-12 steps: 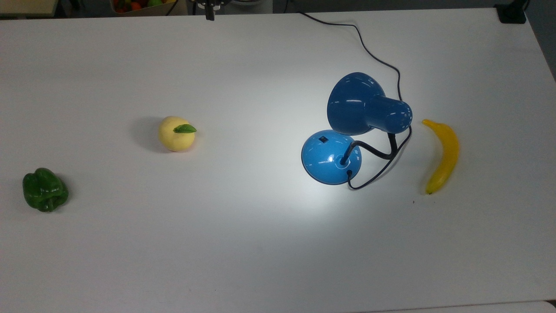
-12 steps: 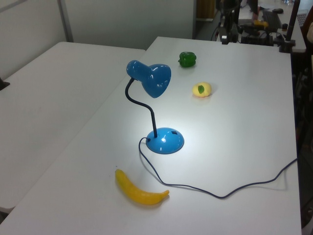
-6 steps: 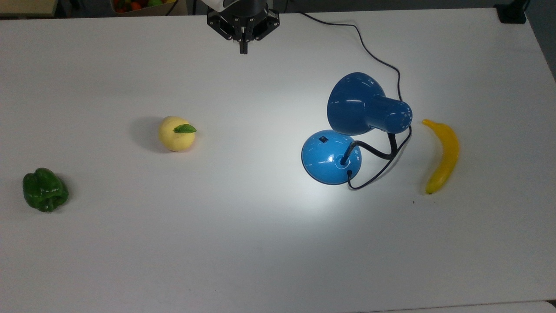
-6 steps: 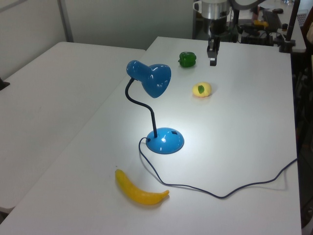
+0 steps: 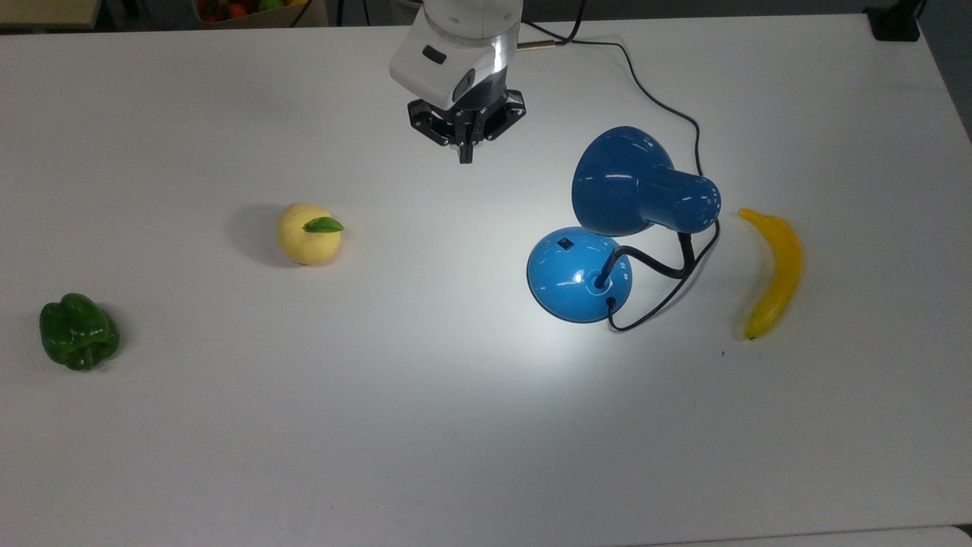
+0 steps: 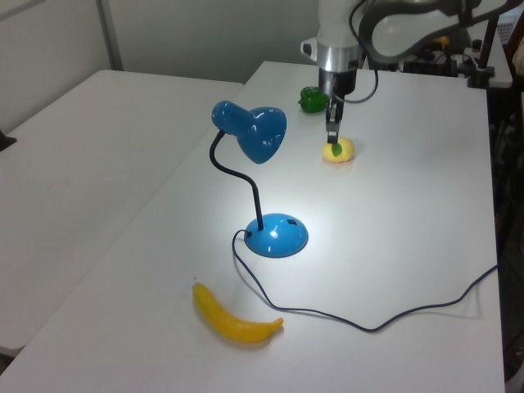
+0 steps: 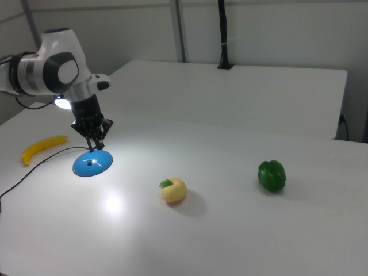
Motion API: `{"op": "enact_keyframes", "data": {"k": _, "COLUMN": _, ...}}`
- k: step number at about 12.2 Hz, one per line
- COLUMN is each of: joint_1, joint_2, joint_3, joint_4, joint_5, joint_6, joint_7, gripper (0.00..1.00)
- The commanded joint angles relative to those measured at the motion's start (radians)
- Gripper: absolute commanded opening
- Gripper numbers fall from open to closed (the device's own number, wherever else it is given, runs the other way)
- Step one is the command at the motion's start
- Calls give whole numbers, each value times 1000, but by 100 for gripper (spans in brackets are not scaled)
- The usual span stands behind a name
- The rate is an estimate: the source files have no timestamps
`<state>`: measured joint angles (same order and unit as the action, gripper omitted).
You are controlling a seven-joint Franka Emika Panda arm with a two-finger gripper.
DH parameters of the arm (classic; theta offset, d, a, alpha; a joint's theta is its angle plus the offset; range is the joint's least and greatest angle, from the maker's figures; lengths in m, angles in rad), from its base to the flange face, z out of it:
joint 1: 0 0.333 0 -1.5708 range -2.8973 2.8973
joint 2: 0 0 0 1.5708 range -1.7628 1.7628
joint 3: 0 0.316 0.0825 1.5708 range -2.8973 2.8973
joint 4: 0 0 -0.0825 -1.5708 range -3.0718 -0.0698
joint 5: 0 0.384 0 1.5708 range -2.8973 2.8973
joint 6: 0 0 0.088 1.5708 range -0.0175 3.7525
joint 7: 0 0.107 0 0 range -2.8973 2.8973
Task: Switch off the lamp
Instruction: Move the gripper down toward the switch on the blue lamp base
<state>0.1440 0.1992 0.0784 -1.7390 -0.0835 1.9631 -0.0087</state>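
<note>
Fingers of the gripper (image 5: pixel 464 156) are pressed together with nothing between them, pointing down above the table (image 5: pixel 228 425), apart from the lamp (image 5: pixel 581 273). Lamp stands lit in the top view's right half, shade over its base, switch on the base's upper left, banana (image 5: pixel 774 273) to its right. Yellow fruit (image 5: pixel 307 234) and pepper (image 5: pixel 78 331) lie well to the top view's left.

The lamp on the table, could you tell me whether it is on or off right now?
On. The lamp casts a bright pool of light on the table around its base, under the shade. The pincer hangs apart from it.
</note>
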Motion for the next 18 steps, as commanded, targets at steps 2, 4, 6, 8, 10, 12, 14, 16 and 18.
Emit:
{"op": "enact_keyframes", "data": {"k": 2, "joint_1": 6, "joint_2": 46, "joint_3": 20, "joint_4": -13, "joint_5": 13, "joint_6": 83, "joint_7": -183, "gripper": 0}}
{"op": "enact_keyframes", "data": {"k": 4, "joint_1": 2, "joint_2": 74, "joint_3": 52, "joint_4": -25, "joint_5": 13, "joint_6": 143, "joint_7": -209, "gripper": 0}}
{"op": "enact_keyframes", "data": {"k": 6, "joint_1": 5, "joint_2": 97, "joint_3": 66, "joint_4": -51, "joint_5": 13, "joint_6": 246, "joint_7": -212, "gripper": 0}}
{"op": "enact_keyframes", "data": {"k": 8, "joint_1": 3, "joint_2": 114, "joint_3": 93, "joint_4": -63, "joint_5": 13, "joint_6": 298, "joint_7": -212, "gripper": 0}}
{"op": "enact_keyframes", "data": {"k": 10, "joint_1": 8, "joint_2": 128, "joint_3": 95, "joint_4": -74, "joint_5": 13, "joint_6": 336, "joint_7": -212, "gripper": 0}}
{"op": "enact_keyframes", "data": {"k": 12, "joint_1": 9, "joint_2": 138, "joint_3": 106, "joint_4": -96, "joint_5": 11, "joint_6": 373, "joint_7": -212, "gripper": 0}}
{"op": "enact_keyframes", "data": {"k": 14, "joint_1": 12, "joint_2": 147, "joint_3": 110, "joint_4": -108, "joint_5": 10, "joint_6": 378, "joint_7": -211, "gripper": 0}}
{"op": "enact_keyframes", "data": {"k": 16, "joint_1": 25, "joint_2": 155, "joint_3": 110, "joint_4": -108, "joint_5": 10, "joint_6": 379, "joint_7": -212, "gripper": 0}}
{"op": "enact_keyframes", "data": {"k": 18, "joint_1": 31, "joint_2": 166, "joint_3": 110, "joint_4": -106, "joint_5": 7, "joint_6": 414, "joint_7": -211, "gripper": 0}}
